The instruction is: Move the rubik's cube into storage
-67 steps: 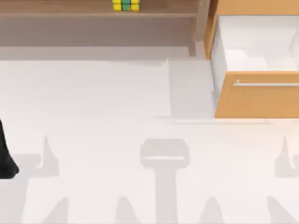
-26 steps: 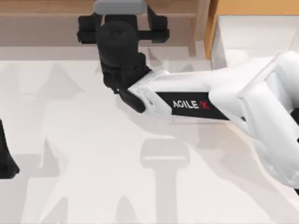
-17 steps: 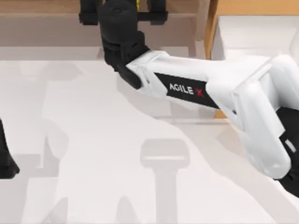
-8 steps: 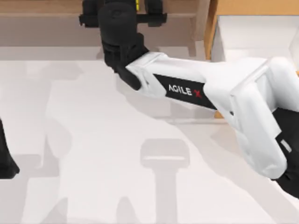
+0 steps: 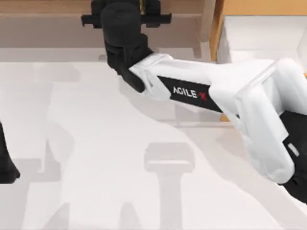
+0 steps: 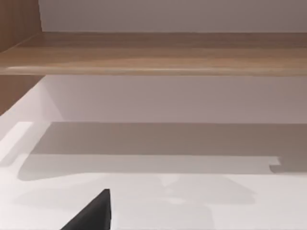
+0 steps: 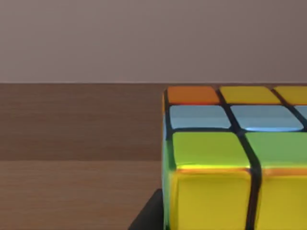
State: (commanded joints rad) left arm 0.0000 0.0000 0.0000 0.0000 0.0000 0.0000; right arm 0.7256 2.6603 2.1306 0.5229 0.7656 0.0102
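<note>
The rubik's cube [image 7: 225, 163], with yellow, green, blue and orange squares, rests on the brown wooden shelf [image 7: 72, 167]. In the top view only a yellow sliver of the rubik's cube [image 5: 140, 5] shows past my right wrist. My right gripper [image 5: 126, 5] reaches over the shelf, its fingers drawn in on both sides of the cube, and one dark finger [image 7: 146, 215] lies against the cube's edge. The storage drawer [image 5: 218, 33] stands open at the back right with its white inside showing, and my right arm hides its front. My left gripper [image 5: 5, 165] stays parked at the table's left edge.
The long brown shelf [image 5: 48, 19] runs along the back of the white table [image 5: 96, 143]. Its upright post [image 5: 207, 24] stands between the shelf and the drawer. My right arm [image 5: 216, 91] crosses the table's right half.
My right arm came in from the right and reached to the shelf. Over the last second its fingers have narrowed around the cube. The cube has not moved.
</note>
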